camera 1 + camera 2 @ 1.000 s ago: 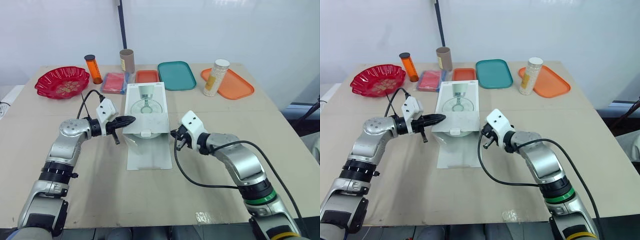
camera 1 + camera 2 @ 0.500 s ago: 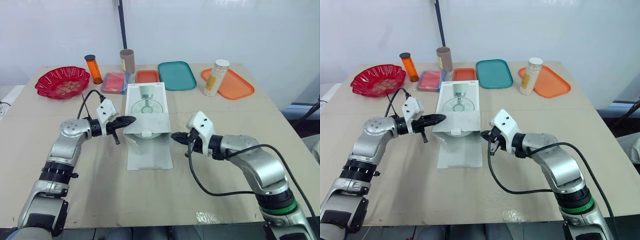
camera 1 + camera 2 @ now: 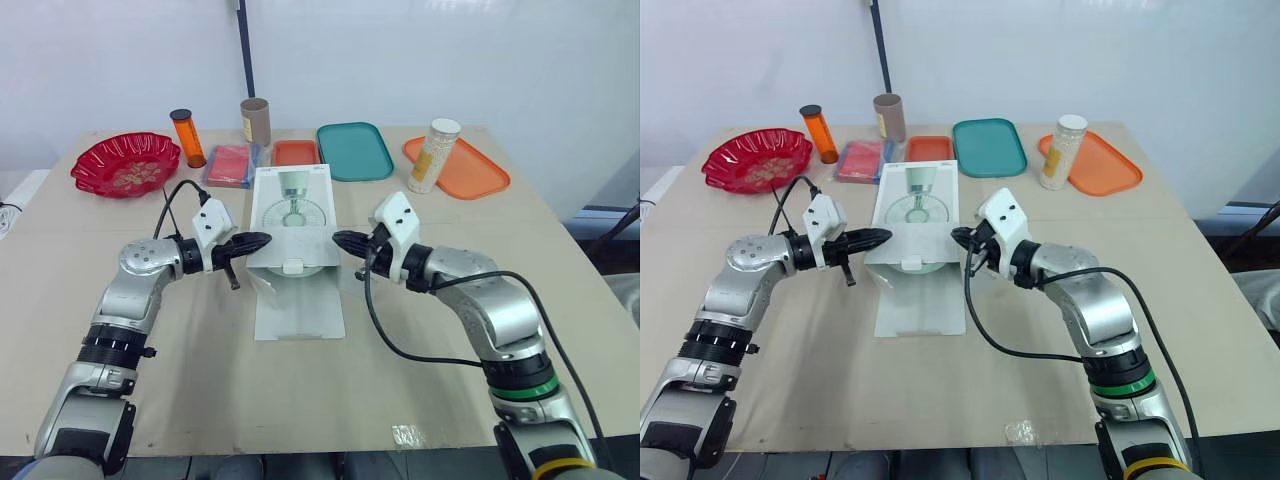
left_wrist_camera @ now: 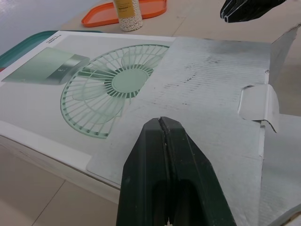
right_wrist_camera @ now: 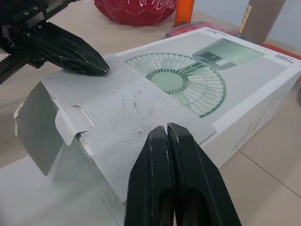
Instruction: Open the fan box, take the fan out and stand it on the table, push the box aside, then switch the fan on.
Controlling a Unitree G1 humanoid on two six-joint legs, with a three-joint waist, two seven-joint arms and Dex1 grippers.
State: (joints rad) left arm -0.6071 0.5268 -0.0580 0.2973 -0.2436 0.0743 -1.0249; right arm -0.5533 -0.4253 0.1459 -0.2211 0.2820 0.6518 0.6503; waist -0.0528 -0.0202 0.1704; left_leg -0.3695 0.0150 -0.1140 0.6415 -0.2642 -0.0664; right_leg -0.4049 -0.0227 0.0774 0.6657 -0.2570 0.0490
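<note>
left gripper (image 3: 263,240), right gripper (image 3: 338,238): fingers (image 4: 146,165) together

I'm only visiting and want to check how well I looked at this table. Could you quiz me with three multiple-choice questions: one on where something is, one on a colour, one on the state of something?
1. Where does the teal tray lie?
A) nearest the robot
B) at the far left corner
C) between the small orange tray and the big orange tray

2. What colour is the bowl?
A) red
B) blue
C) white

3. How is the box?
A) taped shut
B) open, its flap folded back over its top
C) crushed flat

Answers:
1 C: an orange tray sits on either side of it along the far side.
2 A: it is glossy red, on the robot's far left.
3 B: the flap's grey inside covers part of the fan picture.
</note>
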